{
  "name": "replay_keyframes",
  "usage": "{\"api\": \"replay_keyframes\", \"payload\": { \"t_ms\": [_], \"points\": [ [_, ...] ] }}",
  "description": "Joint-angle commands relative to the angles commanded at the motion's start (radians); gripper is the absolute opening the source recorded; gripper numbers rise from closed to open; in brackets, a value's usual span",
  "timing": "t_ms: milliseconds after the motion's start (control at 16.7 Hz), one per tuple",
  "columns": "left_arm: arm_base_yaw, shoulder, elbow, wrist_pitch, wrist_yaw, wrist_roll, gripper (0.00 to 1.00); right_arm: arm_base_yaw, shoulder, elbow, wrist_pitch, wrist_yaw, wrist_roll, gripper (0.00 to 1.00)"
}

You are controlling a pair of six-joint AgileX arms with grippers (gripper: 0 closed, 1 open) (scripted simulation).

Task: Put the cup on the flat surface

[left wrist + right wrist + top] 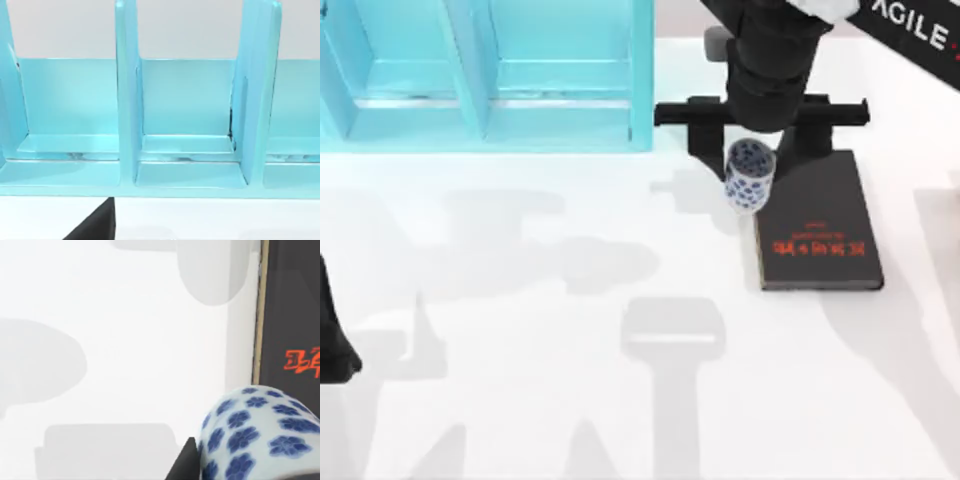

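Observation:
The cup (750, 180), white with blue flowers, stands upright just off the left edge of the black book (817, 225), above the flat surface, the white tabletop (570, 400). My right gripper (756, 150) reaches down from the back and is shut on the cup, its wide black crossbar spanning it. In the right wrist view the cup (260, 435) sits close up with one black finger (187, 460) against its side and the tabletop (100, 365) beyond. I cannot tell whether its base touches the table. My left arm (332, 335) is parked at the left edge.
A turquoise shelf unit (490, 70) with upright dividers stands at the back left, and the left wrist view faces its compartments (185, 100). The book (295, 315) with red lettering lies flat to the right of the cup. Broad white table stretches in front and to the left.

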Motion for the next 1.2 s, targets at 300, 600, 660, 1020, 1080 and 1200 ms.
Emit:
{"api": "replay_keyframes", "payload": {
  "t_ms": [300,600,660,1020,1080,1200],
  "points": [
    [0.000,0.000,0.000,0.000,0.000,0.000,1.00,0.095,-0.037,-0.011,-0.033,0.005,0.087,0.00],
    [0.000,0.000,0.000,0.000,0.000,0.000,1.00,0.088,-0.034,-0.025,-0.014,0.003,0.088,0.00],
    [0.000,0.000,0.000,0.000,0.000,0.000,1.00,0.088,-0.036,-0.048,0.010,0.003,0.088,0.00],
    [0.000,0.000,0.000,0.000,0.000,0.000,1.00,0.093,-0.036,-0.250,0.210,0.004,0.083,0.00],
    [0.000,0.000,0.000,0.000,0.000,0.000,1.00,0.093,-0.034,-0.261,0.220,0.005,0.085,0.00],
    [0.000,0.000,0.000,0.000,0.000,0.000,1.00,0.093,-0.034,-0.262,0.222,0.005,0.086,0.00]
  ]
}}
